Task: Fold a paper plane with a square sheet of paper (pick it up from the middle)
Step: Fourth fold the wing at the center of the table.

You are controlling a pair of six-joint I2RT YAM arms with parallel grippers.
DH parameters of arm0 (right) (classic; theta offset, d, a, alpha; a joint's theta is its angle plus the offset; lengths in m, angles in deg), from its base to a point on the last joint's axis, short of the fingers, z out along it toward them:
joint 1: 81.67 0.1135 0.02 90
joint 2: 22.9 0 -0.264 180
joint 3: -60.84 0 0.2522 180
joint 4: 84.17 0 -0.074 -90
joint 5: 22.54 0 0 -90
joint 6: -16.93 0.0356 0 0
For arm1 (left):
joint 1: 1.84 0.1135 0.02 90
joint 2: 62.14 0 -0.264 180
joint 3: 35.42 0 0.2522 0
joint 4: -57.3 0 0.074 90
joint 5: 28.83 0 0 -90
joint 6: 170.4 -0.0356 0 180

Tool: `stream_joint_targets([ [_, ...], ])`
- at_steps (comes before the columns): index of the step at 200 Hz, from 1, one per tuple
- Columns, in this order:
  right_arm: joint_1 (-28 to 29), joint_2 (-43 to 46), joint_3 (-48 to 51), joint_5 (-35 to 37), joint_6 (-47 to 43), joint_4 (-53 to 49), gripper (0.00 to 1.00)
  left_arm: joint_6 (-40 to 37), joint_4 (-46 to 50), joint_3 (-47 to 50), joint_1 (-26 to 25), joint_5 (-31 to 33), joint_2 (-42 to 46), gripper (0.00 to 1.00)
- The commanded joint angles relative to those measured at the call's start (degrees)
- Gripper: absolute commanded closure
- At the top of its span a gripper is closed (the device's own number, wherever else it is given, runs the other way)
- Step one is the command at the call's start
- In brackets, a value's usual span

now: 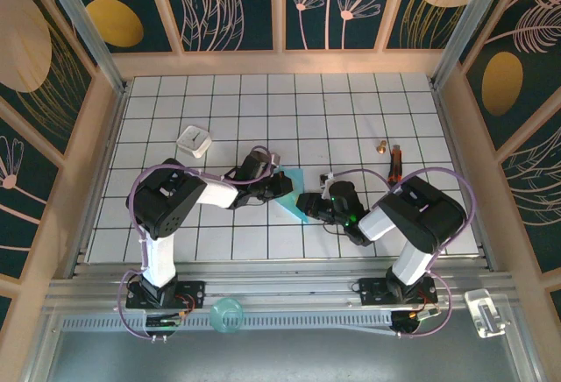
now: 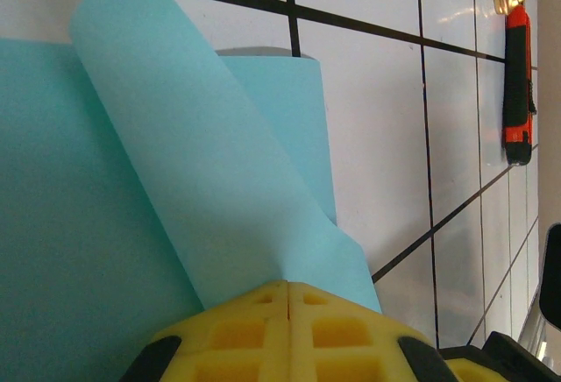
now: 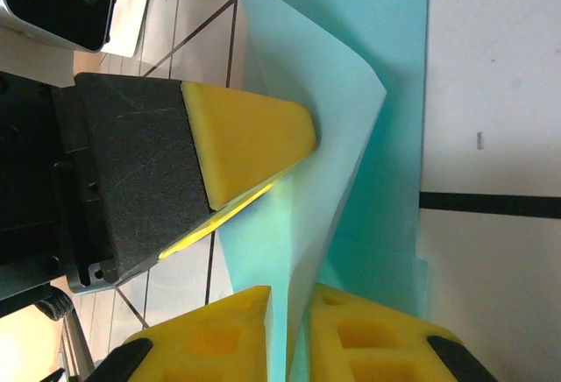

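The light-blue square sheet of paper is partly folded and lying on the tiled table between the two arms. My left gripper is shut on one raised fold of it; in the left wrist view the yellow pads meet with the paper coming out of them. From the other side, my right gripper stands slightly open, a ridge of the paper standing in the narrow gap of the right gripper. The left gripper's yellow finger presses the same fold just ahead.
A small white square block lies at the back left. An orange-and-black tool and a small brass piece lie at the right; the tool also shows in the left wrist view. Wooden walls border the table.
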Motion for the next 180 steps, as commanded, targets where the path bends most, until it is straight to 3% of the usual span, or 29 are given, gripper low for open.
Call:
stream_joint_targets([
  [1, 0.46, 1.35, 2.49, 1.22, -1.01, -10.00, 0.82, -1.68, 5.99, 0.49, 0.03, 3.07, -3.03, 0.98],
  [91, -0.66, 18.00, 1.79, 4.37, -7.57, -25.29, 0.78, -0.63, 5.97, 0.57, 0.03, 3.80, -3.51, 0.99],
  [180, -0.49, 17.43, -3.05, 2.18, -12.45, -27.41, 0.74, -0.24, 5.66, 0.44, 0.01, 3.24, -3.04, 0.99],
])
